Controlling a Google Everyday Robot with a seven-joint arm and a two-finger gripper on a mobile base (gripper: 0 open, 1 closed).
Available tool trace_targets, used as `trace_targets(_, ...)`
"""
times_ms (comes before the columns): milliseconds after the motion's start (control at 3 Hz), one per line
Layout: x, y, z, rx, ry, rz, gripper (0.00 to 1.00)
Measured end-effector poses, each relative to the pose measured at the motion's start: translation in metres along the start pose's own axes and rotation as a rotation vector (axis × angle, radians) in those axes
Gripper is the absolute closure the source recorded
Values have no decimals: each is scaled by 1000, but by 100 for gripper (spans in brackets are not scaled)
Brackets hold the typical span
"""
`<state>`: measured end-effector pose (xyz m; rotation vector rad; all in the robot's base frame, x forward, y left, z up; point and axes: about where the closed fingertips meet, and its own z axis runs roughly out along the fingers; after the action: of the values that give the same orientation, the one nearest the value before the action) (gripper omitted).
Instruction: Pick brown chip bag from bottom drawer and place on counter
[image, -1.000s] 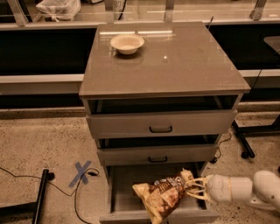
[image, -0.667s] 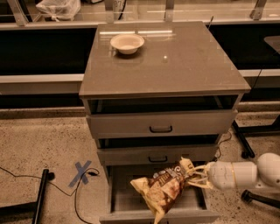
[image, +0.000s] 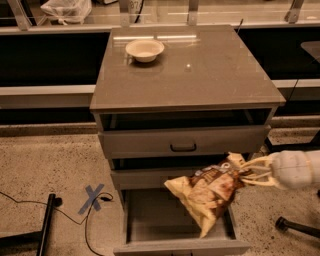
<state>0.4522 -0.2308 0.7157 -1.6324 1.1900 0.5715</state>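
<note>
The chip bag (image: 209, 192) is hanging higher and further right than a moment ago, and the claw (image: 243, 171) is sitting higher with it. The claw is reaching in from the right, its pale fingers (image: 256, 163) clamping the bag's right end. The bag is drooping down to the left over the open bottom drawer (image: 159, 216), its top overlapping the middle drawer (image: 142, 178) (whether its low tip is brushing the drawer, I cannot tell). A bowl (image: 144, 50) is resting on the far left of the desk (image: 205, 80).
</note>
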Motion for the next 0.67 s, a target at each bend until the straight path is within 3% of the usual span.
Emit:
trace_targets(333, -54, -33, -103, 51, 7, 89, 100)
trace_targets(667, -101, -64, -165, 112, 28, 124, 100)
